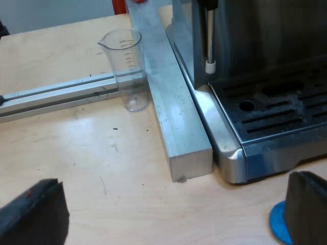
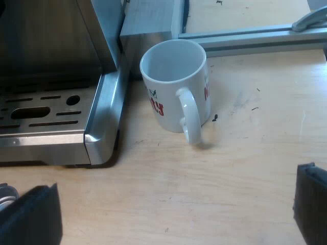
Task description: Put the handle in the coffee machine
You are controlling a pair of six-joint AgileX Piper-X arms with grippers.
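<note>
left claw [image 1: 173, 206]: black fingers spread wide with nothing between them, low over the pale wooden desk [image 1: 76, 168] off the machine's corner.
right claw [image 2: 173, 206]: also wide apart and empty, low over the desk near the mug.
task's thing: a small rounded metal edge [image 2: 7, 193] just beside one right-claw finger, before the drip tray, may be the holder; too little of it shows to tell.
machine: brushed-steel espresso machine [image 1: 265, 51] with a slotted drip tray [image 1: 286, 112] and a thin steam wand [image 1: 209, 35] hanging over it.
risk, glass: the clear plastic measuring glass [image 1: 125, 69] stands touching the thick aluminium block [image 1: 176, 122]; a sideways sweep of the left arm would likely tip it.
risk, mug: the white ceramic mug with red lettering [image 2: 173, 84] stands close to the machine's corner; a right-arm swing toward the machine's front could knock it.
risk, tamper: the blue round tamper [image 1: 278, 224] lies just beside a left-claw finger; closing could nudge it away.
risk, wand: a high approach could catch the wand.
count: one machine, one glass, one mug, one tamper, two blocks, two slotted aluminium rails [image 1: 56, 94], two claws.
</note>
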